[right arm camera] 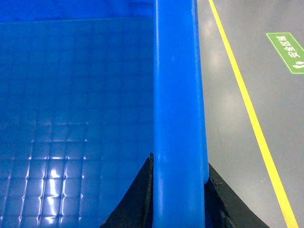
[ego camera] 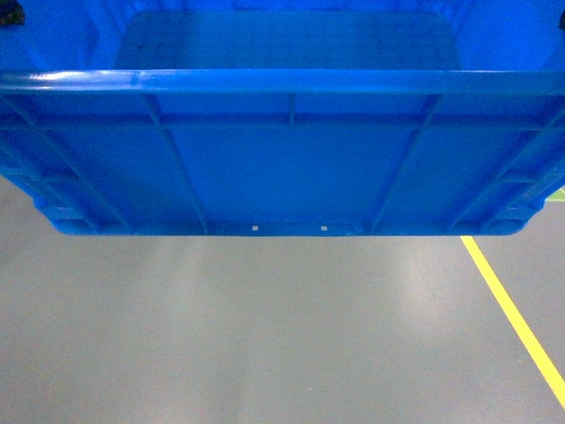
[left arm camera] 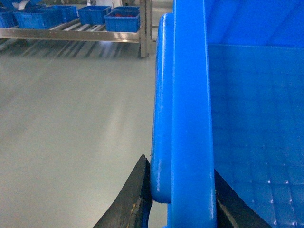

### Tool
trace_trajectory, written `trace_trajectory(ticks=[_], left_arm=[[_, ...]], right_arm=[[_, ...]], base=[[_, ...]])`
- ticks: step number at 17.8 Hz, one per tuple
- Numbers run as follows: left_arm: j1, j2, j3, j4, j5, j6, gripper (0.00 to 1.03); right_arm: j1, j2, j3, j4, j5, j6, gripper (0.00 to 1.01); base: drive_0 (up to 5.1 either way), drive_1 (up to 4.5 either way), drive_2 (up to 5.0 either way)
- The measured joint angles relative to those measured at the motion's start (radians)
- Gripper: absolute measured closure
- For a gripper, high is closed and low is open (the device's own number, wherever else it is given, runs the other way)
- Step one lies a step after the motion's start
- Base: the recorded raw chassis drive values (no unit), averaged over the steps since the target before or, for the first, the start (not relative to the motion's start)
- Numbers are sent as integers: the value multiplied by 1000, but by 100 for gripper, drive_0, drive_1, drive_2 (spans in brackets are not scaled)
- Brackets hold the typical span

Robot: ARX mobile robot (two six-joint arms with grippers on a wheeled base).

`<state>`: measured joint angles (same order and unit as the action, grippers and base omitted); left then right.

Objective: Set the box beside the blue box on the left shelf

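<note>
Left claw (left arm camera: pixel 183 199) and right claw (right arm camera: pixel 178 194), each clamped astride a rim

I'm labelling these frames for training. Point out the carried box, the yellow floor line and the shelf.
box (ego camera: pixel 291 168), head view, near side wall.
yellow floor line (ego camera: pixel 516 318), head view, middle of the stripe.
shelf (left arm camera: pixel 71 34), left wrist view, its front metal rail.

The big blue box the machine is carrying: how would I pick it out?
Above the grey floor with its yellow line, it is the big blue box held aloft. Unlike the small crates on the far shelf, it is empty with a grid-patterned bottom.
</note>
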<state>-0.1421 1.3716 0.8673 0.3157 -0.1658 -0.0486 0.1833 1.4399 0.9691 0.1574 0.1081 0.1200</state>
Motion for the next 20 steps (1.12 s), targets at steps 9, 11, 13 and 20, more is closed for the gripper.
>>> trace_trajectory(ticks=[9,11,13,20], left_arm=[[2,0,0,-2,1,-1,83],[2,0,0,0,0,3,83],[2,0,0,-2,1,0,83],[1,0,0,0,0,0,83]], right_arm=[[1,0,0,4,0,0,81],[0,0,0,-4,-1,2,81],[0,0,0,0,0,1,81],[0,0,0,0,-1,0,81]], base=[[6,431,-420],[-2,424,-427],[1,427,-425],[-2,424,-428]])
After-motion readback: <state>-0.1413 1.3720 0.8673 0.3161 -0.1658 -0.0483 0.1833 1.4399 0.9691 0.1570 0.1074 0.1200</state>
